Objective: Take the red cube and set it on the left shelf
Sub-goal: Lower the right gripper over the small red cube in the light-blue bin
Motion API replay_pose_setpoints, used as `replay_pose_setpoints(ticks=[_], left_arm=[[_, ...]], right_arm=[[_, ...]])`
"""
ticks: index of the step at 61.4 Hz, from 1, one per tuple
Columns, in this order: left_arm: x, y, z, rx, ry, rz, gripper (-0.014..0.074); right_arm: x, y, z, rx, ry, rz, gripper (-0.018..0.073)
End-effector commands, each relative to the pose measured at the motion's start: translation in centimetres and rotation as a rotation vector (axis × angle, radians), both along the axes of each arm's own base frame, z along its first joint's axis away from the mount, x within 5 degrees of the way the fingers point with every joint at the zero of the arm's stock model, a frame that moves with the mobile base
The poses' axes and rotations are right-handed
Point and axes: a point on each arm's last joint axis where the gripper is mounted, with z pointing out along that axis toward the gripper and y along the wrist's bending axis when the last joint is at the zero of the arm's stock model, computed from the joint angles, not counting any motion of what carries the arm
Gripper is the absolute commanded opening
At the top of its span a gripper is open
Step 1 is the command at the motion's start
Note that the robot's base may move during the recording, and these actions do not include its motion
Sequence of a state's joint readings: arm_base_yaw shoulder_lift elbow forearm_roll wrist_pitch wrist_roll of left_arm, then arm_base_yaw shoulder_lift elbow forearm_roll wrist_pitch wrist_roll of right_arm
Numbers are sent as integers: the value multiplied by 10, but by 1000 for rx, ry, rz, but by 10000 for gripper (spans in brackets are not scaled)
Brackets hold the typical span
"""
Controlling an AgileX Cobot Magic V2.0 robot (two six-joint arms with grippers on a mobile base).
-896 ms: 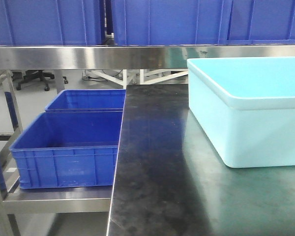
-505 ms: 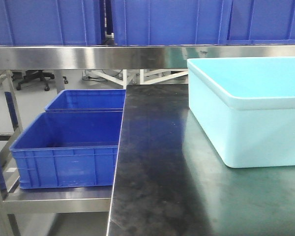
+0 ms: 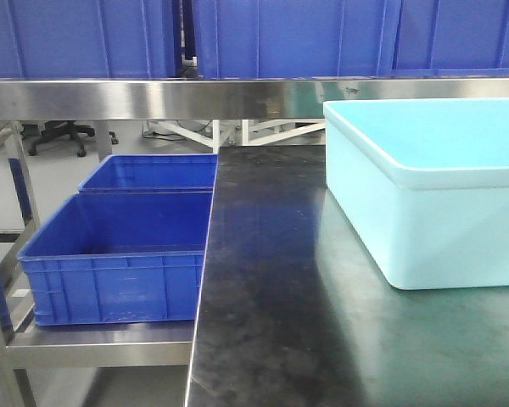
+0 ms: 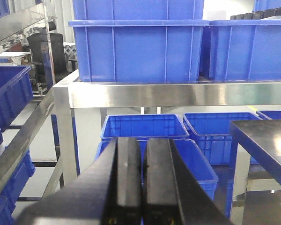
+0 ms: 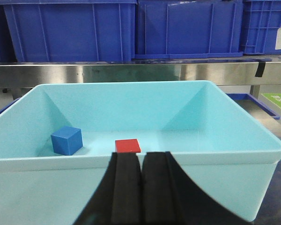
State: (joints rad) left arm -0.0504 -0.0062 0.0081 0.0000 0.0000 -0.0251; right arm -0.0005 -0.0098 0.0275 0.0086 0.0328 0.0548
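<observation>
The multi-tier stainless-steel shelving rack (image 3: 153,97) stands to my left, its posts cut off by the frame edges. Beside it runs the black-topped table (image 3: 263,297), which carries a light cyan rectangular plastic tub (image 3: 424,229). The front view does not show the tub's floor. Solid blue plastic crates (image 3: 110,284) sit on the rack's lower tier. My left end effector (image 4: 143,140) faces the rack, fingers pressed together with only a thin seam between them, gripping nothing. My right end effector (image 5: 141,157) is closed the same way, just outside the tub's near wall, and covers part of the rim. The small red cube (image 5: 127,146) lies on the tub floor, its lower edge hidden behind the rim. A blue cube (image 5: 66,140) sits apart from it.
</observation>
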Motion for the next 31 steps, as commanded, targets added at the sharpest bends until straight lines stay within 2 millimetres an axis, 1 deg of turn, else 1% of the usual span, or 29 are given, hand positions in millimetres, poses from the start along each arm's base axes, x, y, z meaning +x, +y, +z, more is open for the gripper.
replay_pose_setpoints(ticks=[1, 12, 22, 27, 31], left_arm=[[-1, 0, 0, -3, -73, -1, 102], [-1, 0, 0, -3, -73, -1, 102], [-1, 0, 0, -3, -73, -1, 102], [-1, 0, 0, -3, -73, -1, 102], [-1, 0, 0, -3, -73, -1, 102]], right_arm=[[-4, 0, 16, -9, -138, -5, 22], [-4, 0, 17, -9, -150, -5, 22], [-5, 0, 21, -8, -200, -6, 22], [-6, 0, 26, 15, -221, -1, 22], [-4, 0, 33, 36, -198, 3, 22]])
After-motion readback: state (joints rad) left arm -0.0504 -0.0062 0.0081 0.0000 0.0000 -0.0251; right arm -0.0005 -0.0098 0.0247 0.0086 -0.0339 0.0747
